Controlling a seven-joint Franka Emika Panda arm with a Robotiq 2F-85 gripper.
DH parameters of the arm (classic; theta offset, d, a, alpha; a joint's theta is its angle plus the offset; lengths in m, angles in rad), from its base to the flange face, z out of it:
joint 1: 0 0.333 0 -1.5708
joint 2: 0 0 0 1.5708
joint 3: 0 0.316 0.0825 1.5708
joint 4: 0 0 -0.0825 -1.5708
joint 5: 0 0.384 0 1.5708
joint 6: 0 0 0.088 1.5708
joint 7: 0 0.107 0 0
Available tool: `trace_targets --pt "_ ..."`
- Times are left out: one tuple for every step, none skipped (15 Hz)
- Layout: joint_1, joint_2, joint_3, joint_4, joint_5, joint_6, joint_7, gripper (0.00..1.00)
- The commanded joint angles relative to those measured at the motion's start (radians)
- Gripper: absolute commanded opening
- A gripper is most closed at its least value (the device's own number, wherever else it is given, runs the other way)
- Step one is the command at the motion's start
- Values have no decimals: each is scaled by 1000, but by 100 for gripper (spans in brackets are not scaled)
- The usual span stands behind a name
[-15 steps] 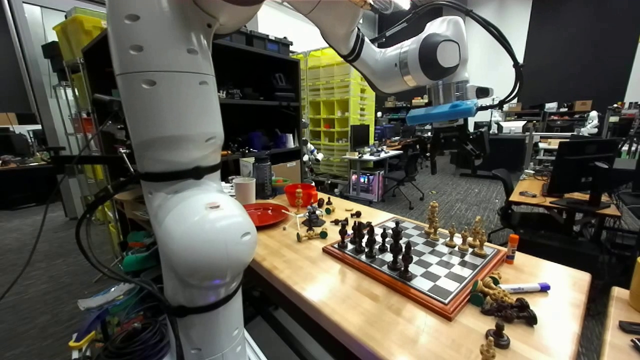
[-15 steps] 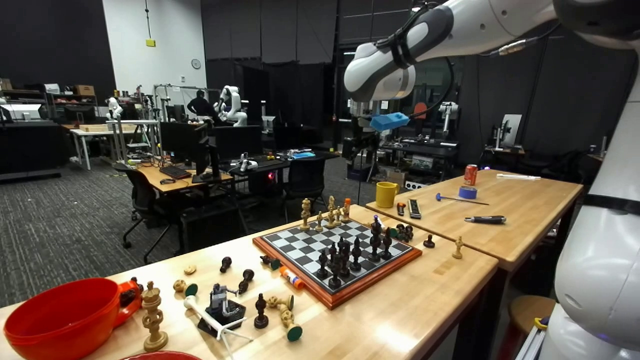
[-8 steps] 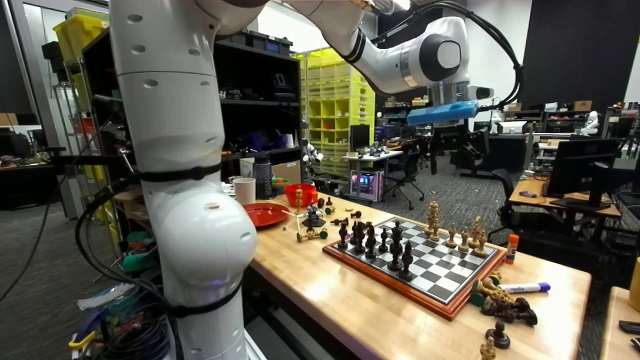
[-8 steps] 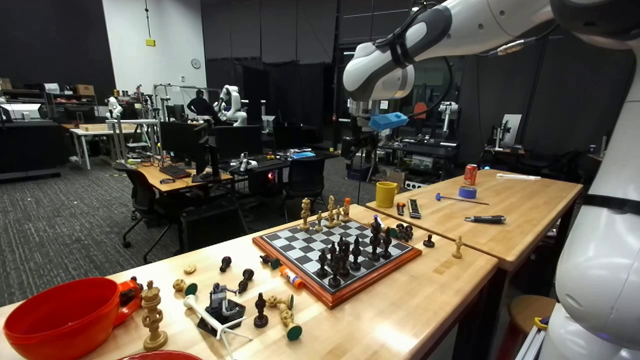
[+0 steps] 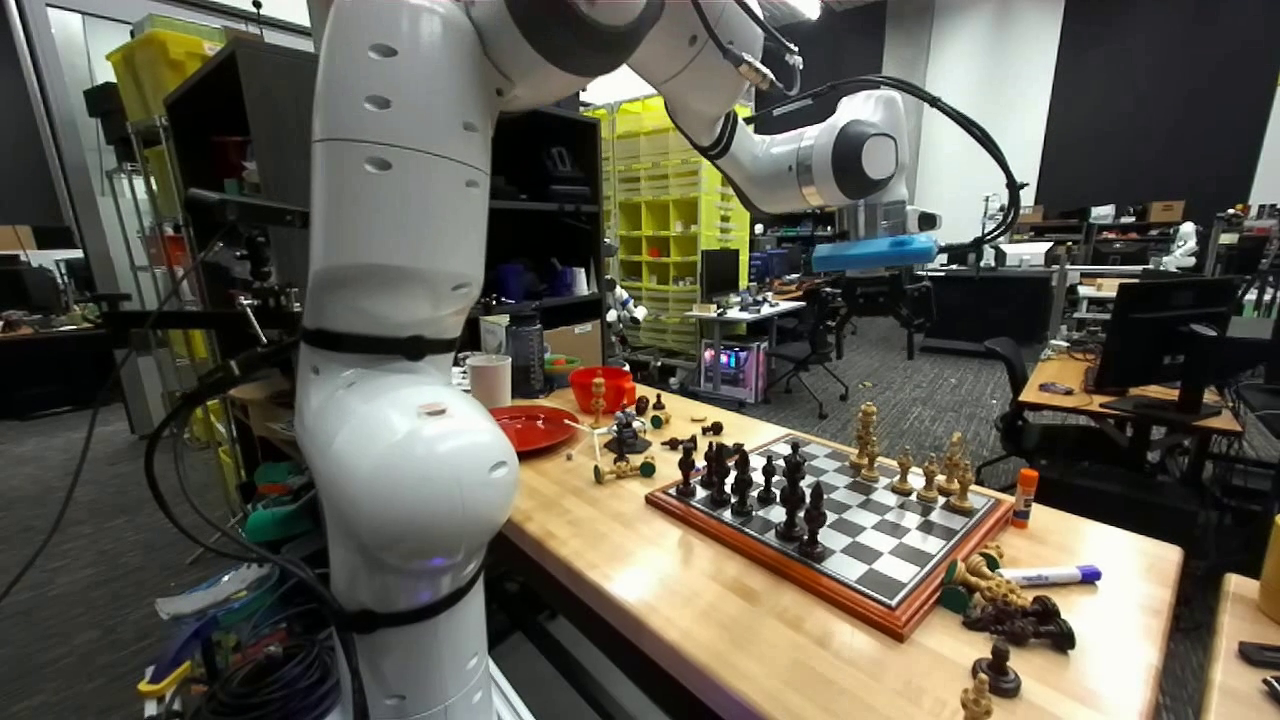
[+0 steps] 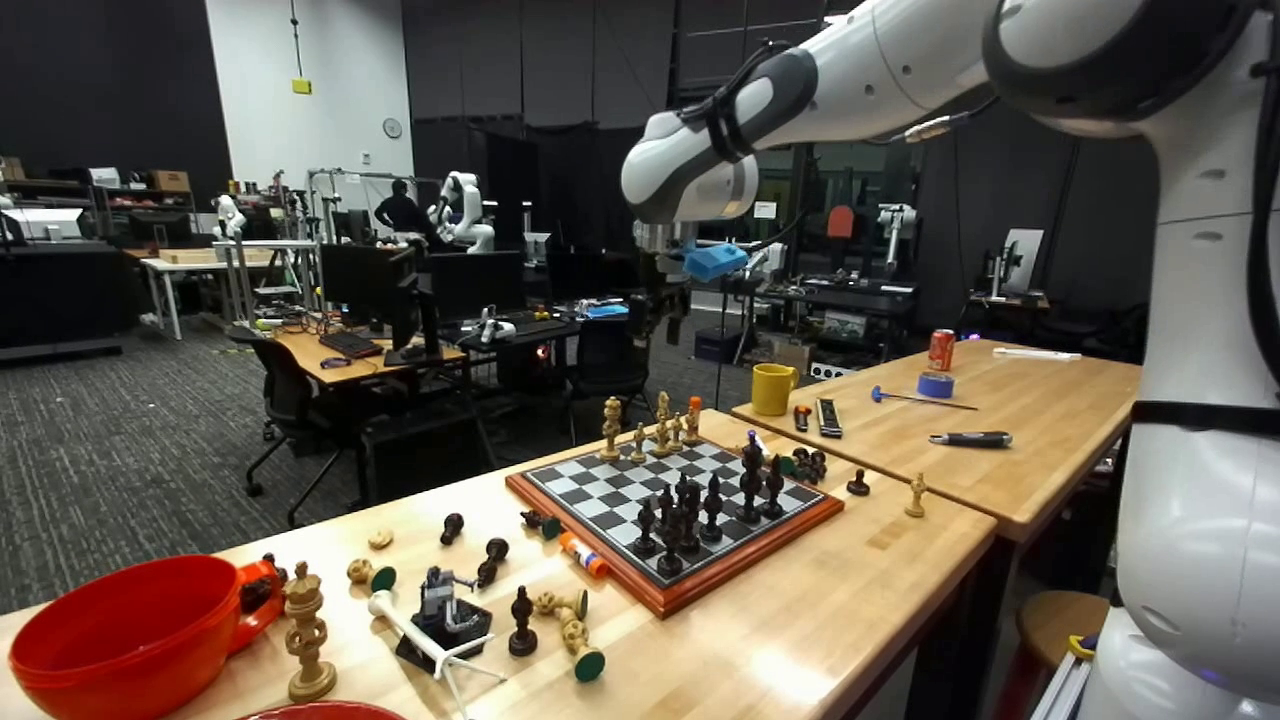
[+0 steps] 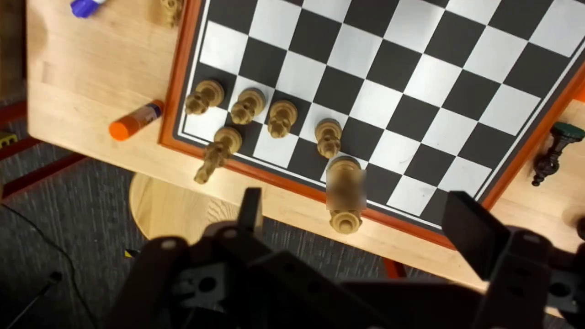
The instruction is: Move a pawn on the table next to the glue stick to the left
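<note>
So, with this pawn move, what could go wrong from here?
The open gripper hangs higher than the pieces, and the wrist view shows a tall light chess piece framed in its opening; coming straight down here might topple it.

There are also two candidates for the glue stick meant as the pawn's landmark: the upright glue stick beside the chessboard, and the lying glue stick along the board's opposite side. The operator could aim for the wrong one.

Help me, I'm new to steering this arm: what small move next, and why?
I'd probably shift the gripper toward a likely pawn before lowering: it hangs high and empty, and in the wrist view its open jaws frame a tall piece instead.
</note>
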Motion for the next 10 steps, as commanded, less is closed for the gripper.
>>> trace_targets --pt "-7 171 36 216 12 -74 -114 100" --pt "-8 208 45 266 4 -93 -130 100" --pt "-8 245 55 318 0 -117 -151 100" --pt "-5 274 63 366 -11 -152 -163 100" --pt "1 297 71 414 -21 -192 -172 100" --pt "4 319 80 458 -29 -229 -184 100" --pt "11 341 85 504 -43 -271 -187 100" --pt "13 360 91 543 -46 -304 -197 100" --pt "17 382 96 585 -49 -333 -197 100" --pt "21 402 105 620 -45 -347 -204 100"
